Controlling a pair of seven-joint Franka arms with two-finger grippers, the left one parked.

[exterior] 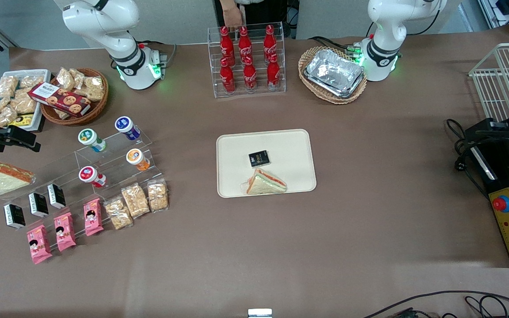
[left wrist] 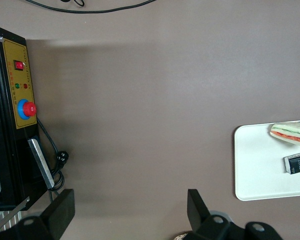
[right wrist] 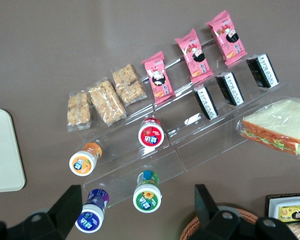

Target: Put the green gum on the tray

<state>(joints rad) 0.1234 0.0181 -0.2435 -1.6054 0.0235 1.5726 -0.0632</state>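
The right arm's black two-finger gripper (right wrist: 135,210) hung high above the working arm's end of the brown table (exterior: 369,185), its jaws spread wide with nothing between them. In the right wrist view the small green gum bottle with its green-ringed white lid (right wrist: 147,192) lay just under the gap between the fingers, on the clear acrylic stepped rack (right wrist: 190,150), with the blue-lidded bottle (right wrist: 91,211) close beside one finger and the orange-lidded bottle (right wrist: 84,159) and red-lidded bottle (right wrist: 151,132) a step farther from the jaws. That view caught only a corner of the large cream-beige rectangular tray (right wrist: 4,150), well apart from the jaws. The front view gave what the wrist could not: the whole tray (exterior: 290,145) at mid-table, carrying a small black packet (exterior: 259,158) and a wrapped triangular sandwich (exterior: 265,183), and the green gum (exterior: 91,139) on the rack, nowhere near the tray. There the gripper (exterior: 5,138) showed only as a dark shape at the picture's edge, pointing down high over the table, near a second wrapped sandwich (exterior: 8,176) on the rack's end.
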